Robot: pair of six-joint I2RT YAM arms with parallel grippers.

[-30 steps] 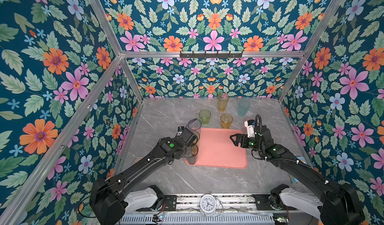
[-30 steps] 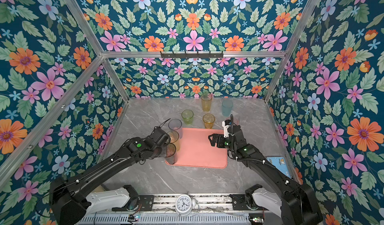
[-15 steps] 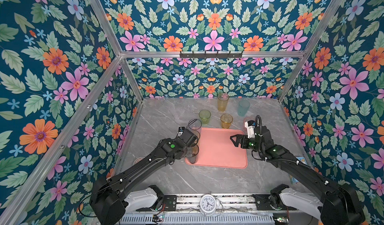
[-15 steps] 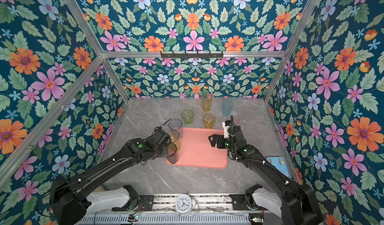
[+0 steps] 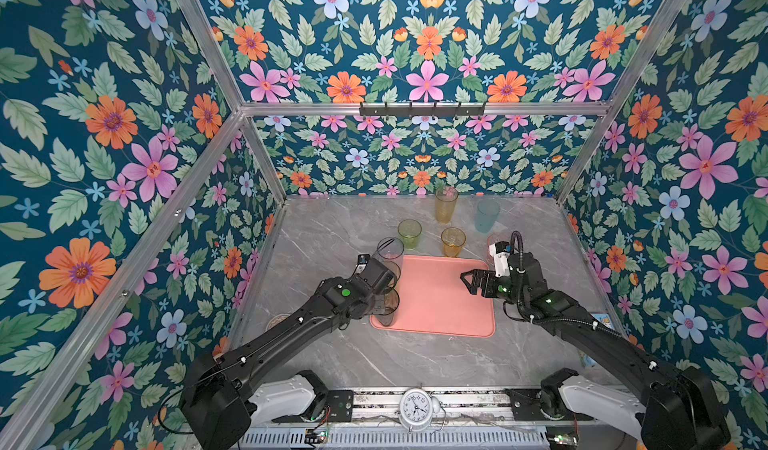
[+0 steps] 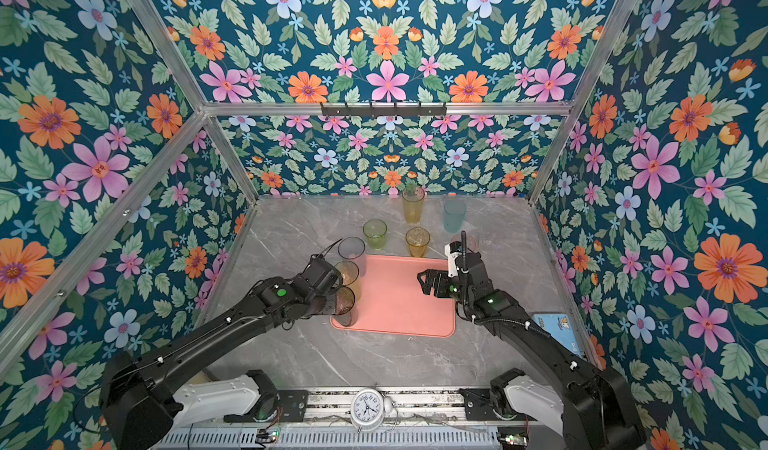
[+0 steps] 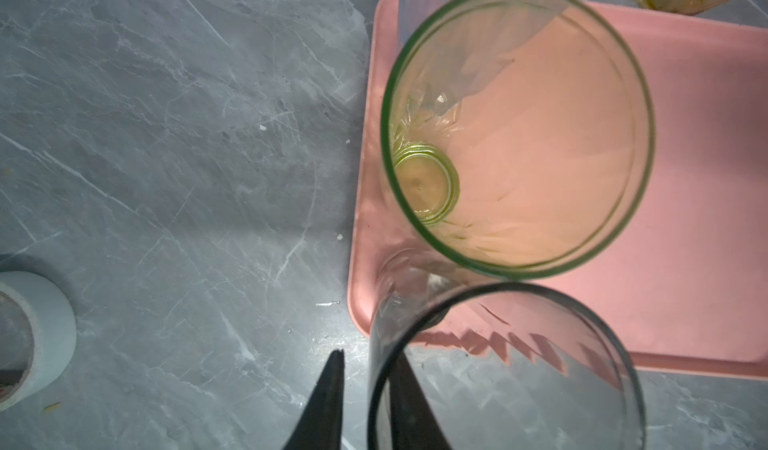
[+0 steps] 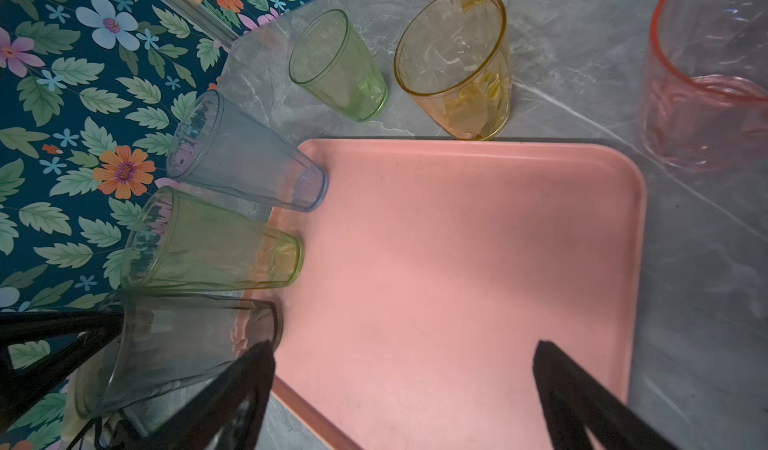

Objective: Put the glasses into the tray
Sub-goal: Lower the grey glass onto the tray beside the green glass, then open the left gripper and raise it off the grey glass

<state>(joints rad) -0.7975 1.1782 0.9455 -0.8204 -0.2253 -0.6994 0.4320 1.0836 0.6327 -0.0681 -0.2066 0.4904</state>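
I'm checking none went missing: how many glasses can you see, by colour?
Green glasses: 2
Amber glasses: 2
Teal glass: 1
Pink glass: 1
Blue-grey glass: 1
Smoky grey glass: 1
Total: 8 in view

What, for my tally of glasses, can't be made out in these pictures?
- Pink glass: cut off by the right wrist view's edge; mostly behind the right arm in both top views.
- Left pincer on the grey glass: contact cut off in the left wrist view; the left arm covers it in both top views.
- White roll: cut off there too.
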